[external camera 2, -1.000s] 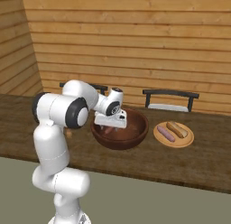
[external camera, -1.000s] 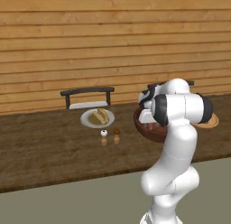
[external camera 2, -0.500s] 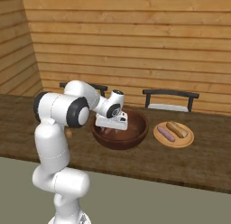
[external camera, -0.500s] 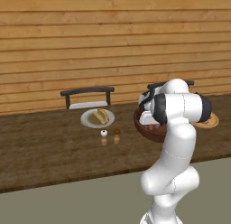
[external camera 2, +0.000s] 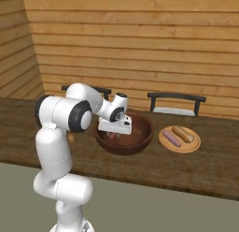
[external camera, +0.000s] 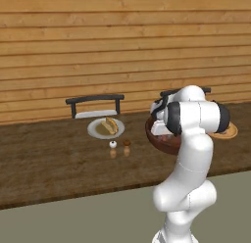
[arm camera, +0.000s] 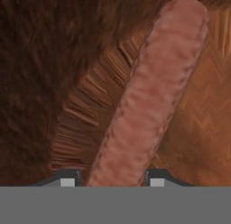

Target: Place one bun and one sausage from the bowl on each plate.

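Where it dips into the bowl [external camera 2: 140, 141], the pincer [arm camera: 112, 180] has its fingertips pinching a sausage [arm camera: 151, 94] from both sides.

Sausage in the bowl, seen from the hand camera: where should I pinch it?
Pinch the sausage across its narrow width near the close end, coming straight down from above. It lies flat in the bowl, and the gripper already straddles it there.

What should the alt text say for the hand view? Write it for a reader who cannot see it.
A reddish-pink sausage runs from between the two dark fingertips of the gripper up to the top right, lying inside the glossy dark brown bowl. The fingertips sit on either side of the sausage's near end.
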{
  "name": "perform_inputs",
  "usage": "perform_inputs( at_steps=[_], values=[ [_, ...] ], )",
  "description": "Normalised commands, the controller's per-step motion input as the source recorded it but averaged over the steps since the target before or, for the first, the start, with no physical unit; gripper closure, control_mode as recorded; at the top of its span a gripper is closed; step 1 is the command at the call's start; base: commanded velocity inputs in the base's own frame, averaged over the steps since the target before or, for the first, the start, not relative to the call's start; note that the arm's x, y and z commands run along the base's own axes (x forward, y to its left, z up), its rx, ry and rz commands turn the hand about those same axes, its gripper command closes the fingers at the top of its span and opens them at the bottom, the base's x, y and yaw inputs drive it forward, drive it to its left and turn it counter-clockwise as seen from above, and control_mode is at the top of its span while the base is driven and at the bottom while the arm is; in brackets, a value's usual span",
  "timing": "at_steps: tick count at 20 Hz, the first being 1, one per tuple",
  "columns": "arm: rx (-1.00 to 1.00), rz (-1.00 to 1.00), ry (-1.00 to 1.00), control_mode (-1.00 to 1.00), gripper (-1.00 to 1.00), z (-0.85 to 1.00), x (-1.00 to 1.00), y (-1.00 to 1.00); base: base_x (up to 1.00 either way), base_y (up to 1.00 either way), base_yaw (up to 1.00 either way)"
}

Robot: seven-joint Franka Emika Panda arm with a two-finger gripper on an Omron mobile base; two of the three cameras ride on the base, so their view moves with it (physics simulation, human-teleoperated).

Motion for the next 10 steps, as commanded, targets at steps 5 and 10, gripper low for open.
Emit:
perform_inputs(
  at_steps=[5, 10],
  values=[
    [0.03, 0.02, 0.00, -1.00, 1.00, 0.71, -0.32, 0.00, 0.00, 0.00, 0.00],
    [0.03, 0.11, -0.02, -1.00, 1.00, 1.00, -0.38, 0.02, 0.00, 0.00, 0.00]
  ],
)
